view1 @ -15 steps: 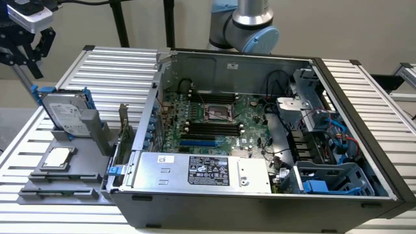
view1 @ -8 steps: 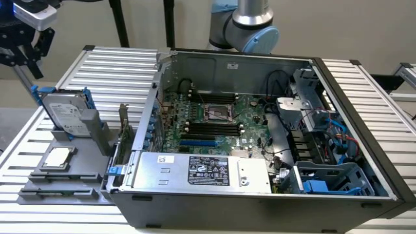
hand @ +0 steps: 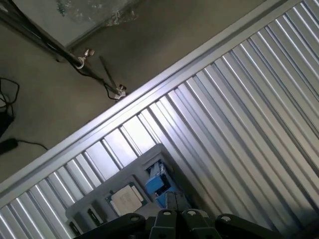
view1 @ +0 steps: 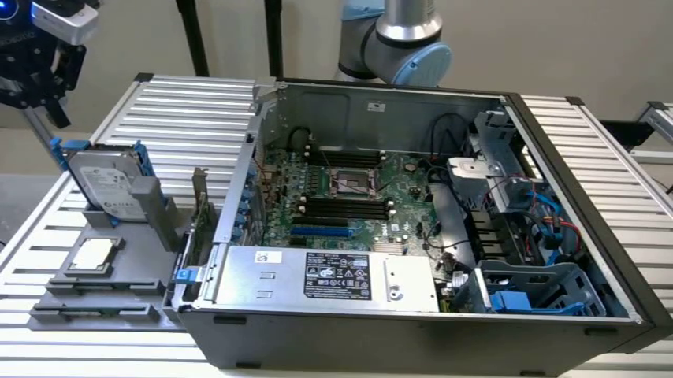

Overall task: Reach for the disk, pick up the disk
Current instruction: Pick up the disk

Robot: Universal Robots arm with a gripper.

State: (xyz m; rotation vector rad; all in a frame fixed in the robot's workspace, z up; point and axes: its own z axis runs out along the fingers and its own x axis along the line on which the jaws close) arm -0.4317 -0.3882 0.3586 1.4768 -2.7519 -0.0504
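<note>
– Silver-grey disk (view1: 105, 183), white label, blue rails. It stands on edge, leaning, in a grey holder (view1: 147, 216) on the exterior view's left of the open computer case (view1: 421, 197). Confirm?
– Confirmed. The holder sits on the ribbed aluminium counter (view1: 179, 110), close against the case wall. Cannot tell whether they touch.
– Claw?
– Claw (view1: 44, 118) hangs above the disk, farther from the case than the disk is, with clear air between them. Its fingers are pressed together and pinch nothing.
– Wrist view?
– Claw (hand: 173, 201) looks down over the counter slats. Just past its tips is a blue rail (hand: 155, 184), and beside that a small square silvery chip (hand: 127, 200) on grey plastic.
– The chip, seen from outside?
– Chip (view1: 93, 256) lies flat on a low grey tray (view1: 74, 283), on the same side of the case as the disk and nearer the camera.
– Inside the case?
– Green motherboard (view1: 347, 189) on the case floor. A grey metal power supply box (view1: 336, 276) with a black label runs along the case's near wall. The arm (view1: 405, 39) rises behind the case.
</note>
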